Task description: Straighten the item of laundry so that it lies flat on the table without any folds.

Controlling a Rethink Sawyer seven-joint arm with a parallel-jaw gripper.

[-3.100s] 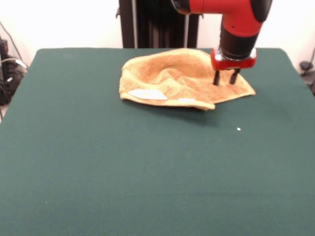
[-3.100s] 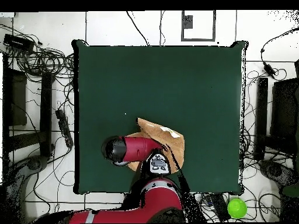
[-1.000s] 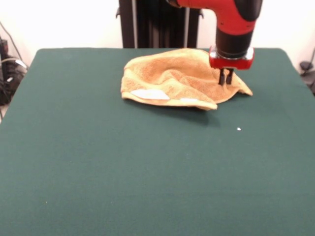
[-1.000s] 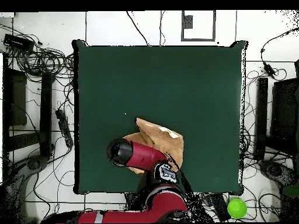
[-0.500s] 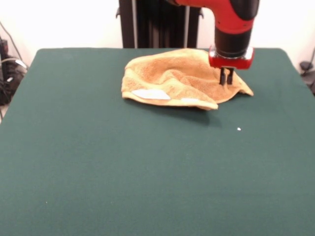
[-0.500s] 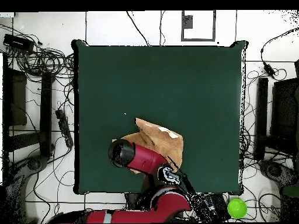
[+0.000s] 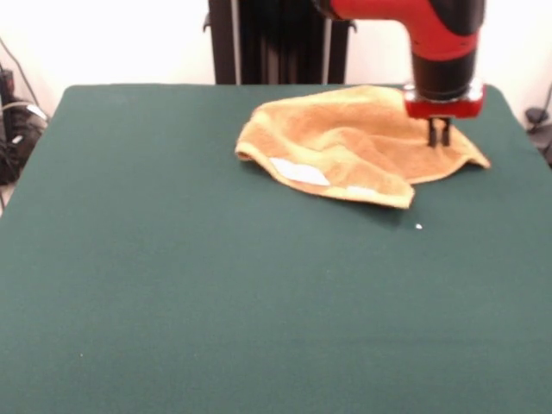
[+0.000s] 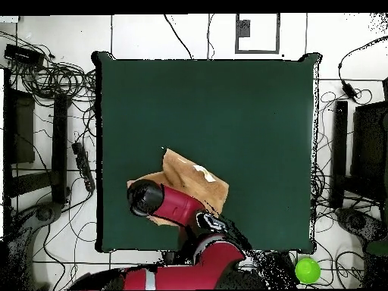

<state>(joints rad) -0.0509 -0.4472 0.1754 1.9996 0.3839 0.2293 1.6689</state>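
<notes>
Bare green surface (image 7: 216, 293) in the foreground, beyond it the rumpled orange towel (image 7: 345, 147) with white labels (image 7: 299, 172) at its near hem, the arm's (image 7: 444, 47) jaws clenched on the towel's right part.

One towel (image 7: 354, 147), bearing two white labels (image 7: 299, 172); one table (image 7: 172, 285); one red and black arm with one gripper (image 7: 440, 131); one green ball (image 8: 307, 270) on the floor.
</notes>
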